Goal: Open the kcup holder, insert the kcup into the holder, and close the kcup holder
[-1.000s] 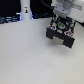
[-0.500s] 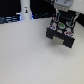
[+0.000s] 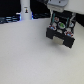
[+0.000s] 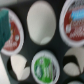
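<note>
Jaws first, and it's a hard call: in the exterior view the gripper (image 3: 59,21) hangs low over the kcup holder (image 3: 61,33), with the arm's pale body above it, but the picture is too blurred to show how wide the jaws stand or whether anything is pinched between them, so I cannot tell. Up close, the wrist view looks straight down into the pull-out tray (image 4: 26,49), dark plastic with round slots, and here's the kcup (image 4: 44,67), green top ringed in white, seated in a slot near the edge of the picture. Beside it, two red-lidded pods (image 4: 15,34) and (image 4: 73,23) sit in slots of their own, and between them an open slot (image 4: 42,21) shows pale and bare; a teal shape (image 4: 4,26) cuts in at the frame's border, the pad of a fingertip. Only part of a fingertip shows in this close view. Pulling back, the exterior view gives what the wrist cannot: the whole black boxy unit resting on the pale surface (image 3: 25,55), toward the exterior view's right, with a small fleck of green and red just visible on its top under the gripper. Farther off, at the back toward the exterior view's left, a tall white bottle-shaped object (image 3: 25,10) with a dark mark stands upright, well apart from the holder.
</note>
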Controlling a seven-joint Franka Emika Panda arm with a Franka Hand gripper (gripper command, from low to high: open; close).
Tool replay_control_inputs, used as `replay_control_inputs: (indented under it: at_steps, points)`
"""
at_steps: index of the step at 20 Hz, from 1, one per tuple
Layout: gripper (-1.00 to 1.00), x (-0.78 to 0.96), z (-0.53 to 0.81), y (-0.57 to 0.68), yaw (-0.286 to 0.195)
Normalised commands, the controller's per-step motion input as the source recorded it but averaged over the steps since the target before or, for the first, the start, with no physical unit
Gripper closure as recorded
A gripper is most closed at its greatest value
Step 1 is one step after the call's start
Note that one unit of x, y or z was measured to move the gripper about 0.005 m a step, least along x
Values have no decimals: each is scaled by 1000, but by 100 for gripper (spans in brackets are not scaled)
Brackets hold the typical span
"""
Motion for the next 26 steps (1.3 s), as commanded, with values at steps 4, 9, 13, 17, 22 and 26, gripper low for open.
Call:
replay_control_inputs:
  at_steps: [4,9,13,17,22,26]
  points:
    - [-100,677,-58,-270,68]
    - [-100,733,-43,59,74]
    - [-100,574,-79,361,130]
    - [-100,283,-147,237,230]
    - [-100,44,-221,235,244]
    - [-100,-174,-104,317,221]
